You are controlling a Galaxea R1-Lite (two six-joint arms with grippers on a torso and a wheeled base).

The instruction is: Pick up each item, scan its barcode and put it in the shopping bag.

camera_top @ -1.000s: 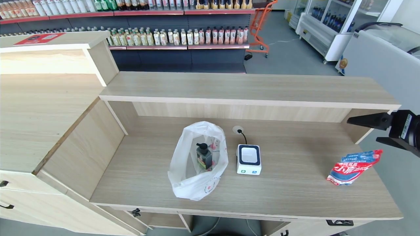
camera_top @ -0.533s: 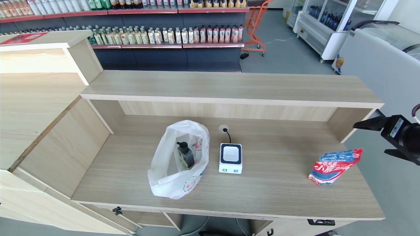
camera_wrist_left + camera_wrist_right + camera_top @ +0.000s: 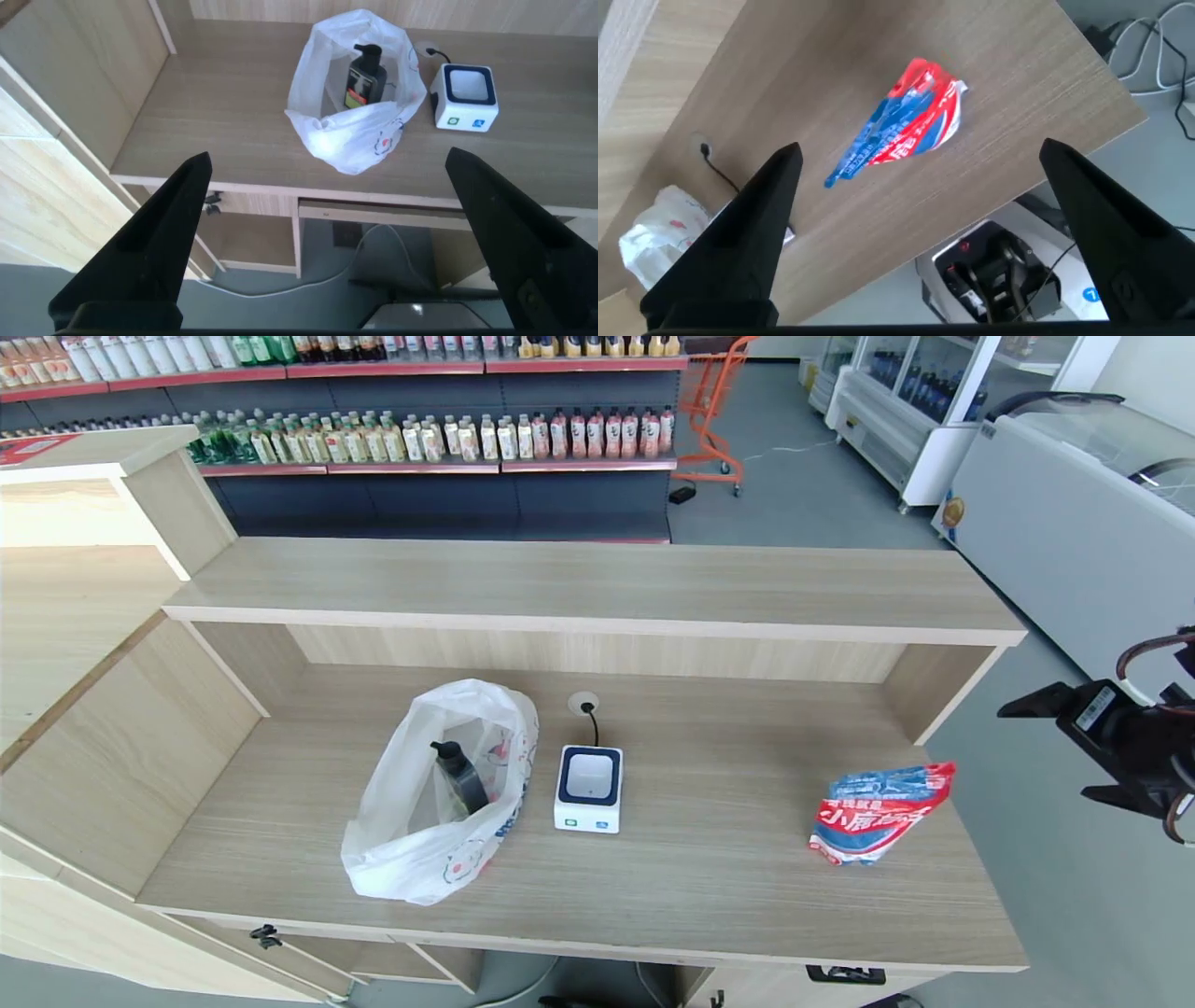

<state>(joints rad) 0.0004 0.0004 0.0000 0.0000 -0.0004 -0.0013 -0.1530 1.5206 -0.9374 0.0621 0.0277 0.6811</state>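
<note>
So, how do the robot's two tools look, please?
Both are matte black. The left tool has two flat, wedge-shaped fingers tapering to narrow tips. The right tool looks the same, carries a small white label on its body, and dark cables loop behind it.

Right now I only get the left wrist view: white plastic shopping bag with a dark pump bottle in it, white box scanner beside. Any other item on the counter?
Observer: Yes. A red, white and blue plastic pouch lies flat near the right end of the light wooden counter.
Operator: Is an arm on it?
Observer: No. The right gripper hangs off the counter's right edge, beyond the pouch, apart from it.
Operator: Open or shut?
Observer: Open, holding nothing.
</note>
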